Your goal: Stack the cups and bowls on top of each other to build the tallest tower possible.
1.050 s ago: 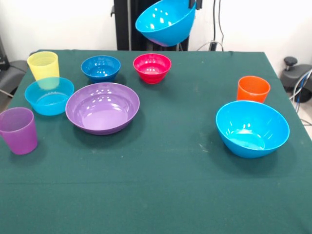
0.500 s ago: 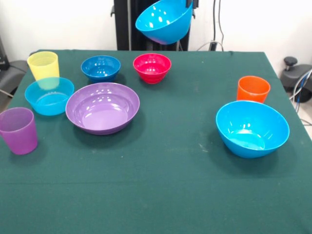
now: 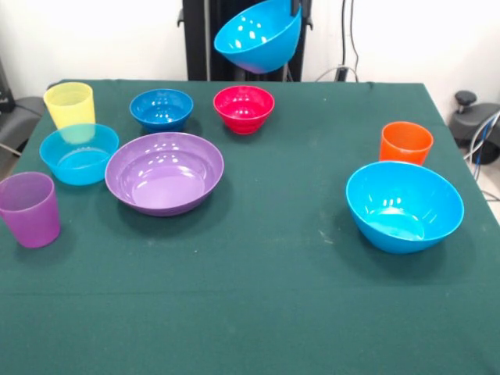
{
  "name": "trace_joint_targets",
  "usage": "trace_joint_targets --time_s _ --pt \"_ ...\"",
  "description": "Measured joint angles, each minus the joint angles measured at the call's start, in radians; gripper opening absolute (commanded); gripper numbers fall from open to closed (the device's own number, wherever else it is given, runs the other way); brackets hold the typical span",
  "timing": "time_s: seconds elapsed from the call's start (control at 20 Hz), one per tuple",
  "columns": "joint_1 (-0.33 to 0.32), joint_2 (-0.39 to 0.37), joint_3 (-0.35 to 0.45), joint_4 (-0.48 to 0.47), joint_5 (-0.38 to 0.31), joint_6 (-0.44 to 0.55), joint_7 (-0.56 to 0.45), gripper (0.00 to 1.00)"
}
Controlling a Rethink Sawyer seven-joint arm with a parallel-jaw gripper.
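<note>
A bright blue bowl (image 3: 258,35) hangs tilted in the air above the table's far edge, over the magenta bowl (image 3: 244,108). My gripper (image 3: 298,9) is shut on its upper right rim and only its dark tips show. On the table stand a dark blue bowl (image 3: 162,108), a light blue bowl (image 3: 79,153), a wide purple bowl (image 3: 165,172) and a large blue bowl (image 3: 405,205). The yellow cup (image 3: 69,105), purple cup (image 3: 30,208) and orange cup (image 3: 405,143) stand upright, each alone. No tower shows.
The green cloth table (image 3: 266,297) runs wide and bare toward the near edge. A black pedestal (image 3: 195,39) stands behind the far edge, with cables and a dark stand (image 3: 469,117) beyond the right side.
The held blue bowl has drifted slightly left with my gripper. Everything on the table stays where it was.
</note>
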Motion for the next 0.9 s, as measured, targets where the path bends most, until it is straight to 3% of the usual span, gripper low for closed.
trace_joint_targets --time_s 0.6,0.9 --pt "-0.005 0.149 -0.154 0.043 -0.16 -0.185 0.0 0.0" --pt "0.055 0.309 -0.273 0.008 -0.186 -0.377 0.001 0.0"
